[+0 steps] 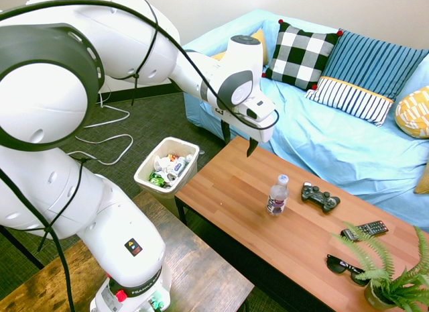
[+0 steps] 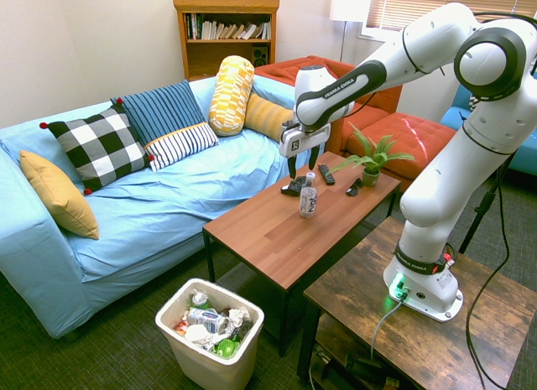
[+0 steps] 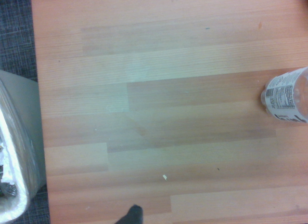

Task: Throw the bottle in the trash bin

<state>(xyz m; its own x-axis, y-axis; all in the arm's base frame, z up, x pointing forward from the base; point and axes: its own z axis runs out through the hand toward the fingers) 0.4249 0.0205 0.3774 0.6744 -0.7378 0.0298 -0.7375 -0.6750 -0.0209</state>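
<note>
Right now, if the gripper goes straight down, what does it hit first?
Probably bare table. The gripper points down, and the bottle stands off to one side, though depth is hard to judge.

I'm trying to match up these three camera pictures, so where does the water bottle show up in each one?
First exterior view: the water bottle stands upright mid-table, left of the game controller.
Second exterior view: upright near the table's far end, below the gripper.
Wrist view: at the right edge, on wood.
Shared landmark: the trash bin off the table's end.

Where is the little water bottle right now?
The bottle stands upright on the wooden coffee table, just beside the black game controller. The gripper hangs above the table near it, not touching.
</note>
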